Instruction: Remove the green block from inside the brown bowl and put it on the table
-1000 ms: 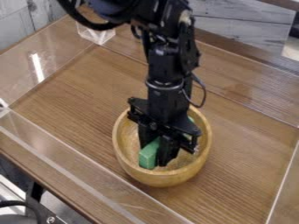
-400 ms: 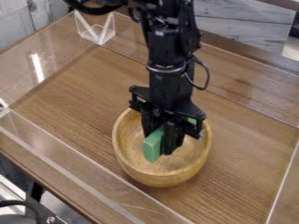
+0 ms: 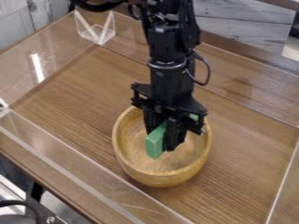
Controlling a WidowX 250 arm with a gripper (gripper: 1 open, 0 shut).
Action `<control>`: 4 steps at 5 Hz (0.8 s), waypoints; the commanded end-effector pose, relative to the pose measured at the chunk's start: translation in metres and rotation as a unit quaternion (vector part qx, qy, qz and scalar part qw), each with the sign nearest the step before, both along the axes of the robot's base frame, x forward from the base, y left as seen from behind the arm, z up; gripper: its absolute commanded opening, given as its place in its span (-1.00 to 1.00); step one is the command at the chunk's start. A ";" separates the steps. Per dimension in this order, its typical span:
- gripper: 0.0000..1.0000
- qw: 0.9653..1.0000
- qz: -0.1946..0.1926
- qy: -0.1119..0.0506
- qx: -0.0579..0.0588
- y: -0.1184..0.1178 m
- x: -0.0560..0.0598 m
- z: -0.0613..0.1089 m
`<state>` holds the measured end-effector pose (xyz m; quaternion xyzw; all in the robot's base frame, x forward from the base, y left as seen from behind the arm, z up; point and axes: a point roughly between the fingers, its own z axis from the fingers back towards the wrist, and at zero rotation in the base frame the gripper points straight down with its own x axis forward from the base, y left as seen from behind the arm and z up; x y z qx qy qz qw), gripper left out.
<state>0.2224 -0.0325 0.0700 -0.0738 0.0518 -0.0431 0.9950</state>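
The small, bright green rectangular block (image 3: 156, 141) is pinched between the fingertips of the black robot gripper (image 3: 165, 131), over the round light-brown wooden bowl (image 3: 163, 178) in the lower centre of the frame. It is held tilted around its middle, presumably so that it can be lifted past the rim and set on the brown wood-grain table (image 3: 73, 112). Its upper end shows past the fingers; whether the bowl is touched cannot be told.
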 end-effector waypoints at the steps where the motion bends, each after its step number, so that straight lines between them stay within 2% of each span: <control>1: -1.00 0.999 0.000 -0.032 -0.006 0.002 0.015 0.012; 2: -1.00 0.999 0.000 -0.033 -0.009 0.002 0.018 0.011; 4: -1.00 0.999 0.007 -0.037 -0.015 0.012 0.016 0.033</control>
